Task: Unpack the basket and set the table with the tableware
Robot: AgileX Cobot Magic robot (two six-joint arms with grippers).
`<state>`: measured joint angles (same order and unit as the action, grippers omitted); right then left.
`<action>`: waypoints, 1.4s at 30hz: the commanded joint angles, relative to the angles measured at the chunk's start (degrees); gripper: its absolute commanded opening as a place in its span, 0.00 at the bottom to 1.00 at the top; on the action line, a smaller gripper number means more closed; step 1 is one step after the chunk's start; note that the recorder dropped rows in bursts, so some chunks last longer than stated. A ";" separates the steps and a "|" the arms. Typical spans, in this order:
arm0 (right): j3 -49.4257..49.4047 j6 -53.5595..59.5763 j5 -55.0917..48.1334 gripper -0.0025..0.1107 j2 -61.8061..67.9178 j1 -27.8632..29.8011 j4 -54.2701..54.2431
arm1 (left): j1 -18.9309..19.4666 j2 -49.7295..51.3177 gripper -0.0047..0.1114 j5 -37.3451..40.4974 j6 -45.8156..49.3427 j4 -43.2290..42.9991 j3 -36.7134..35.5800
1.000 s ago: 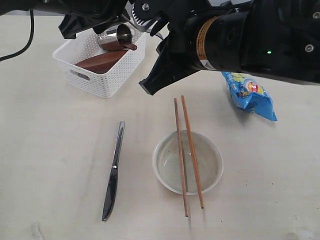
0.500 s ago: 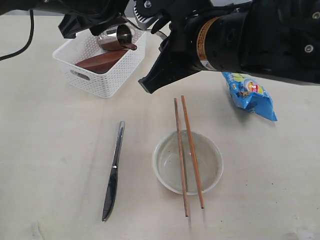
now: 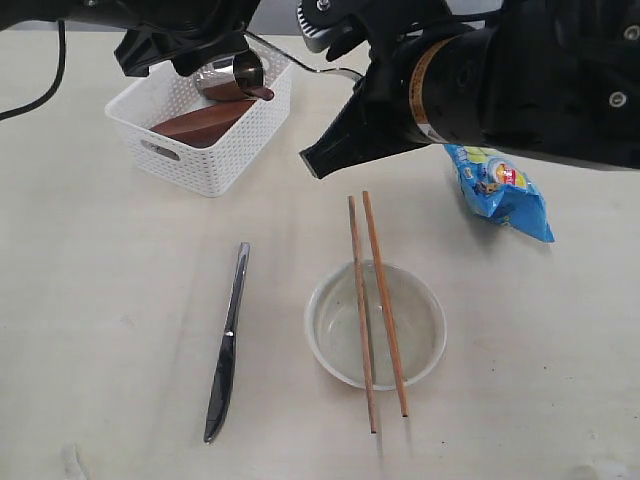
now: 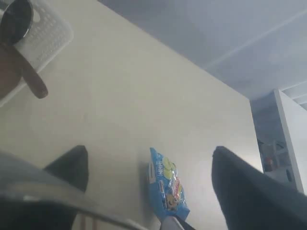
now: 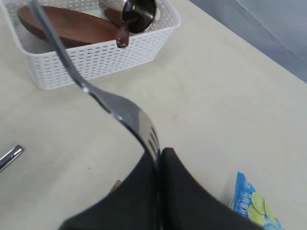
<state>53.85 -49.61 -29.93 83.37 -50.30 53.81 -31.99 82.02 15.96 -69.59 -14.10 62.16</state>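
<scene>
The white basket (image 3: 170,150) stands at the table's back left with a brown saucer (image 3: 205,122), a steel cup (image 3: 238,72) and a dark spoon handle (image 3: 262,92) in it. My right gripper (image 5: 158,154) is shut on the tines of the steel fork (image 5: 117,111), held in the air just right of the basket; its handle (image 3: 300,60) points toward the basket. My left gripper (image 4: 149,149) hangs open and empty above the basket. The knife (image 3: 228,340) lies on the table (image 3: 110,300). Two chopsticks (image 3: 383,300) rest across the cream bowl (image 3: 430,335).
A blue snack bag (image 3: 505,190) lies on the table to the right, partly under my right arm (image 3: 520,80). A black cable (image 3: 40,90) trails at the far left edge.
My right gripper has shut on the fork and moved a little to the right with it. The left jaws have spread wider.
</scene>
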 commanded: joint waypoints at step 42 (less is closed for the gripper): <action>-7.95 7.25 -6.09 0.02 -23.59 2.35 -52.76 | 0.12 -41.73 0.04 21.16 24.65 -22.31 -12.19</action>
<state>49.27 -41.63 -40.13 62.16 -45.43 7.96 -31.99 44.88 38.57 -41.56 -34.97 54.74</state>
